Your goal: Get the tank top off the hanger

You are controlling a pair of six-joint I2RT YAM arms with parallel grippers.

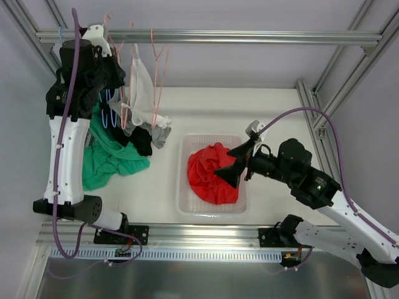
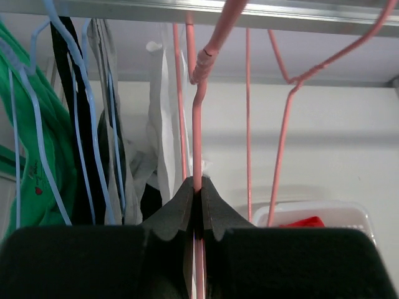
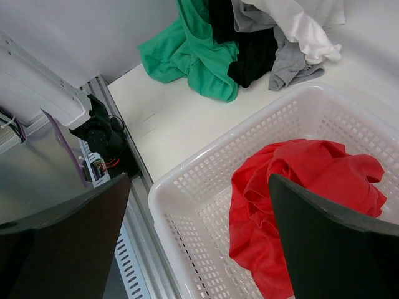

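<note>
Pinching the pink hanger (image 2: 198, 124), your left claw (image 2: 198, 205) is clamped on its wire, which runs straight up to the rail over the counter's far-left corner; the white tank top (image 1: 142, 87) hangs just beside it, though whether from that hanger you cannot tell; your right claw (image 1: 235, 163), fingers apart, hovers over the basket (image 1: 184, 187), well apart; the left arm is nearer.

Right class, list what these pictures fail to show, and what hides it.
Left wrist view: the pink hanger below the left gripper, hidden by its fingers.
Top view: the left gripper's grip, covered by the left arm.
Right wrist view: parts of the basket and red garment, behind the right gripper or off-frame.
</note>
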